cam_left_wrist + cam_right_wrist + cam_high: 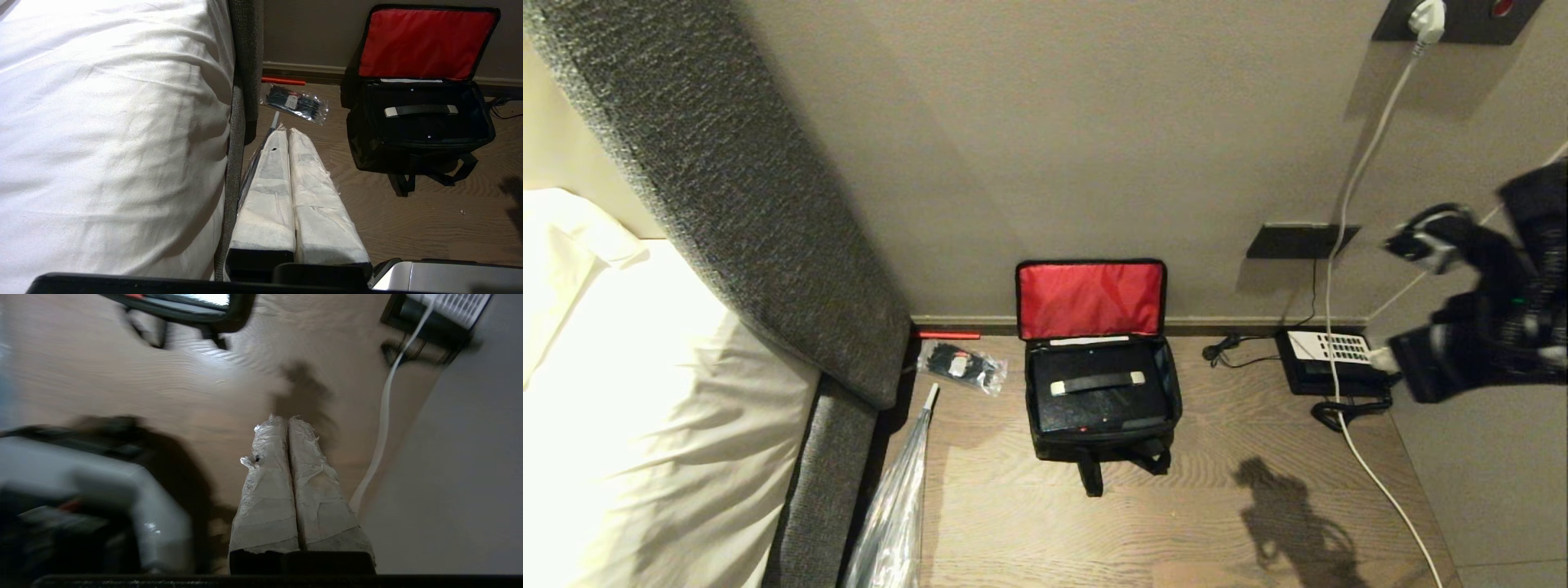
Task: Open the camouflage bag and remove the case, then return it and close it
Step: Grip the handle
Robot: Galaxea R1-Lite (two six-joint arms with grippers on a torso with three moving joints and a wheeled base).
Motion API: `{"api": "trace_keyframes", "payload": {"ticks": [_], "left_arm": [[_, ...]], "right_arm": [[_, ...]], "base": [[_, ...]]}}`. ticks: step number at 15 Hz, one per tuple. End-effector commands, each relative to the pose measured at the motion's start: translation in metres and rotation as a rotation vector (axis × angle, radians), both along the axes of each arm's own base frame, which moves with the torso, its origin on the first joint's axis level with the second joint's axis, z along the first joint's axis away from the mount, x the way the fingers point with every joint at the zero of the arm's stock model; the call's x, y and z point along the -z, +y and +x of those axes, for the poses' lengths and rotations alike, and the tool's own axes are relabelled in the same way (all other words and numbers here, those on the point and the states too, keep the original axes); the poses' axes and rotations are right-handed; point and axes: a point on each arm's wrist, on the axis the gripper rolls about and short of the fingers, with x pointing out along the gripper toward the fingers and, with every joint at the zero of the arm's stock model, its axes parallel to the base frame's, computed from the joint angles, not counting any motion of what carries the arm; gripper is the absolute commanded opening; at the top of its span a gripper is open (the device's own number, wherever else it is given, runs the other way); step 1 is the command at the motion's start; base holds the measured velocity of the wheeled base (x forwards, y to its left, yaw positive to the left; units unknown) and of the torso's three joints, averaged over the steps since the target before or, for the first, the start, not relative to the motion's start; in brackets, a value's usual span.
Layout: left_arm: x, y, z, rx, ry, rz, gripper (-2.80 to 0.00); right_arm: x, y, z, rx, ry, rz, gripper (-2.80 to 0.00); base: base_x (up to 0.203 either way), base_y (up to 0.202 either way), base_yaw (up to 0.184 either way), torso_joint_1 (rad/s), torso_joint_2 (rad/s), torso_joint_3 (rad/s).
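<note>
The camouflage bag (pixel 1045 445) stands open on the wooden floor against the wall, its red-lined lid (pixel 1090 298) folded up. Inside it lies the black case (pixel 1094 408), its handle (pixel 1097 382) with silver ends facing up. My right arm (pixel 1486 318) hangs raised at the right, well off to the side of the bag. My right gripper (pixel 287 418) is shut, its white-wrapped fingers pressed together over bare floor and holding nothing. The left gripper (pixel 288 130) is parked beside the bed, shut and empty, with the bag (pixel 367 151) ahead of it and to one side.
A black phone with a white keypad (pixel 1327 359) lies right of the bag, and a white cable (pixel 1347 204) runs from the wall socket across the floor. A clear packet of black ties (pixel 961 366) and a plastic-wrapped item (pixel 898 506) lie to the left by the bed (pixel 645 408).
</note>
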Motion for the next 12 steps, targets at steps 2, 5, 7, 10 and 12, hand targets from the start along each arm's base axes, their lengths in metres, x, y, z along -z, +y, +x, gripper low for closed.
{"api": "trace_keyframes", "payload": {"ticks": [2, 5, 7, 10, 12], "left_arm": [[0.000, 0.000, 0.000, -0.001, 0.000, 0.000, -2.80], [0.000, 0.000, 0.000, 0.000, 0.002, 0.000, -2.80], [0.000, 0.000, 0.000, -0.001, 0.002, 0.000, -2.80], [0.000, 0.000, 0.000, -0.001, 0.000, 0.000, -2.80], [0.000, 0.000, 0.000, -0.001, 0.001, 0.000, -2.80]], "right_arm": [[0.100, 0.091, 0.087, -0.031, 0.027, -0.276, -2.80], [0.138, 0.136, 0.101, -0.101, -0.091, -0.271, -2.80], [0.157, 0.148, 0.110, -0.224, -0.093, -0.257, -2.80], [0.163, 0.155, 0.117, -0.346, -0.153, -0.277, 0.00], [0.177, 0.157, 0.120, -0.423, -0.144, -0.370, 0.00]], "base": [[0.000, 0.000, 0.000, 0.000, 0.00, 0.000], [0.000, 0.000, 0.000, 0.000, 0.00, 0.000], [0.000, 0.000, 0.000, 0.000, 0.00, 0.000], [0.000, 0.000, 0.000, 0.000, 0.00, 0.000], [0.000, 0.000, 0.000, 0.000, 0.00, 0.000]]}}
